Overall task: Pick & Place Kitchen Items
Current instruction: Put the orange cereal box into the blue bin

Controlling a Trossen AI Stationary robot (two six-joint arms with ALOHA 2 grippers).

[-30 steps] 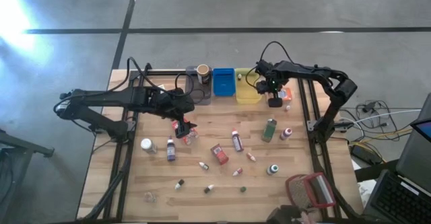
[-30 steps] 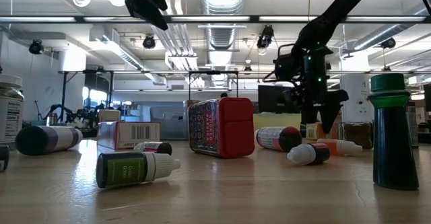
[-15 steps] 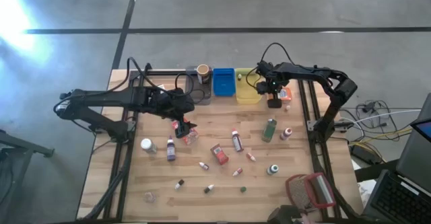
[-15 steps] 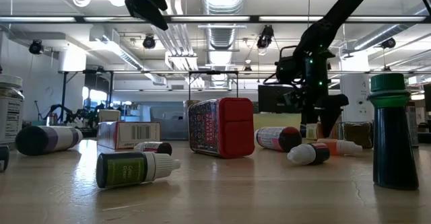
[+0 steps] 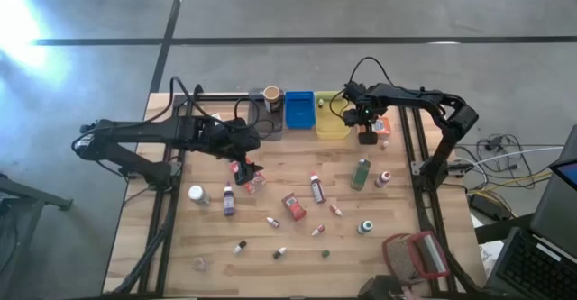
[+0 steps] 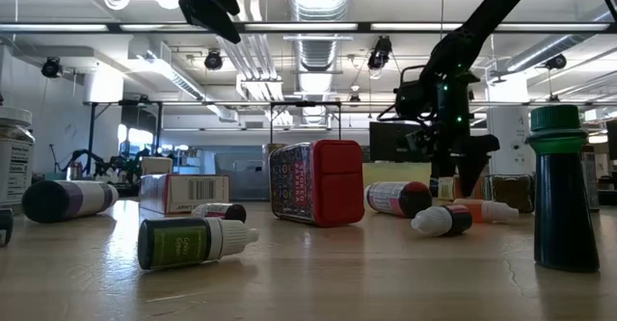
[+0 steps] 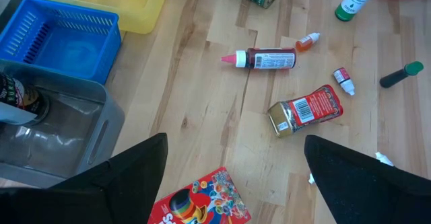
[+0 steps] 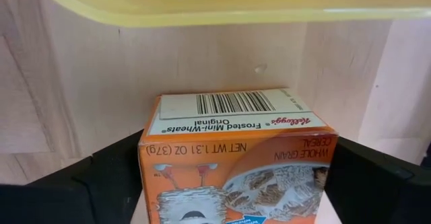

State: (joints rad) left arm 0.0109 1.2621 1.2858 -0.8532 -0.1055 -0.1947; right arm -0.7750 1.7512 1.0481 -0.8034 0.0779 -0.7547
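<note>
Orange box (image 8: 236,158) btwn open right end effector (image 8: 229,183) fingers.

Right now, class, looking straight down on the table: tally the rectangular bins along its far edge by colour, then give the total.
Grey bin: 1
Blue bin: 1
Yellow bin: 1
Total: 3

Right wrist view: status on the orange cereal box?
Right pincer open, straddling orange cereal box beside yellow bin. Left pincer open above red packet. Nothing blocking.
</note>
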